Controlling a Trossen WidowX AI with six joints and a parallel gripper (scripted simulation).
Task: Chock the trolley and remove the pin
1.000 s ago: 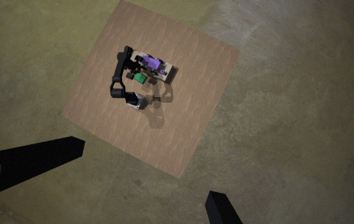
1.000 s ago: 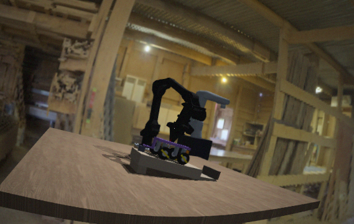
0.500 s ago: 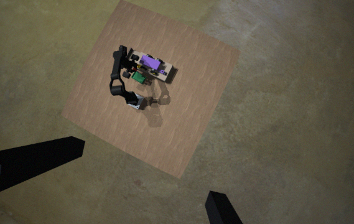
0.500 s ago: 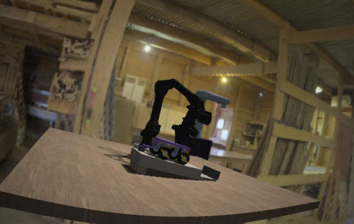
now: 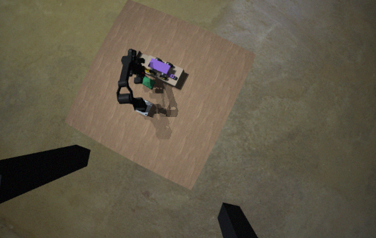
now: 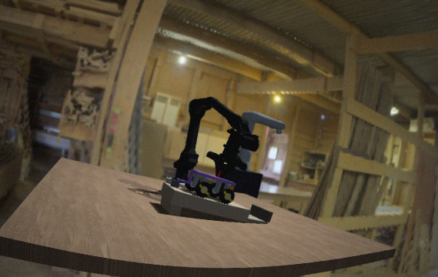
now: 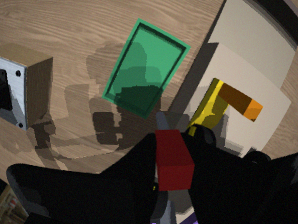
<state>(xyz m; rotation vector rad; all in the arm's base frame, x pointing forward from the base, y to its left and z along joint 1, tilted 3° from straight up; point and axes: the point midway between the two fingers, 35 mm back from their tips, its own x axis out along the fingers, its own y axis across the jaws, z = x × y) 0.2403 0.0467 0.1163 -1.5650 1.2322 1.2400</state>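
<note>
My gripper point(image 5: 141, 72) point(image 6: 219, 169) point(image 7: 165, 139) is shut on the stop pin. The pin's red head point(image 7: 175, 176) sits between the fingers, with its grey shank sticking out, clear of the ramp. The purple trolley point(image 5: 160, 66) point(image 6: 212, 178) stands on the ramp point(image 5: 178, 77) point(image 6: 211, 208) point(image 7: 250, 62). The yellow chock point(image 7: 209, 107) point(image 5: 147, 71), with its orange handle point(image 7: 255, 111) point(image 6: 232, 188), sits on the ramp at the trolley's downhill wheel. The fingers hide whether they touch. The green tray point(image 5: 148, 82) point(image 7: 122, 59) is empty, beside the ramp and a little off from the pin.
The arm's base point(image 5: 144, 108) point(image 7: 17, 102) stands on the wooden table point(image 5: 207, 66) point(image 6: 126, 238) beyond the tray. A dark upright stop board point(image 6: 262, 214) point(image 5: 138, 55) stands at the ramp's low end. The trolley and ramp are close beside the gripper.
</note>
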